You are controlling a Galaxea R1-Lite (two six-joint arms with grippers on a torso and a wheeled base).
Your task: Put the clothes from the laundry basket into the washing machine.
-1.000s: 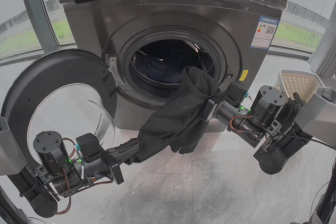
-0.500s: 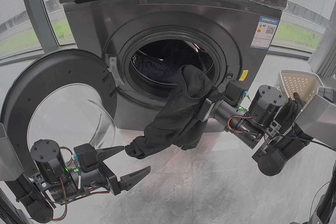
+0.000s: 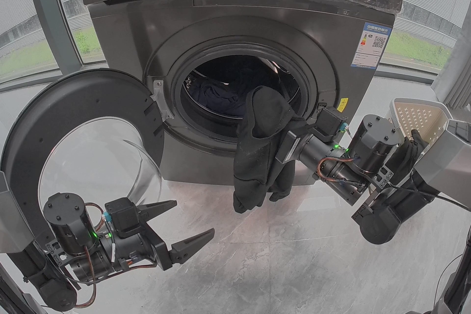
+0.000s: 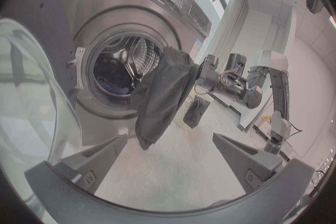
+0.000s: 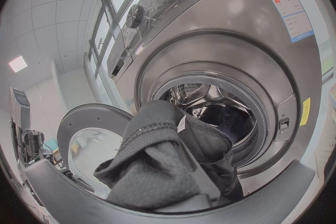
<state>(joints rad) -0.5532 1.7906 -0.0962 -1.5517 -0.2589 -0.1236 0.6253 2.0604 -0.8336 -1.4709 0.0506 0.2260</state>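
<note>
A: Checking washer [image 3: 147,30]. Open?
B: Yes. Seeing door [image 3: 83,94] swung fully out toward robot's left and drum [image 3: 235,74] exposed. Already got dark blue clothes [image 3: 216,96] lying at the back inside.
A: And over by the basket [image 3: 422,116]?
B: Parked at far right, behind the right arm. Looks like one more dark piece [image 4: 196,111] draped over its side, so not finished.
A: Tracking the black garment [image 3: 260,143]?
B: Hanging at the drum's lower lip. Bunched at the top just at the opening, dangling straight down in front of the washer, seemingly short of the floor [image 3: 294,256]. Not inside yet.
A: Anything changed in the last second?
B: Was stretched between both hands a second ago. Got released on the left about half a second back, swung in, now hangs plumb from the right alone.
A: Hands now?
B: For right hand [image 3: 289,145]: clamped on the garment's upper fold, just at the opening's right edge. For left hand [image 3: 193,218]: spread wide, holding nothing, low near the door, well apart from the cloth.
A: Meaning?
B: Done with the two-hand stretch, down to a single-hand carry. Probably needs pushing the bundle forward over the lip before letting go. Otherwise risks getting dragged back out by the dangling tail.
</note>
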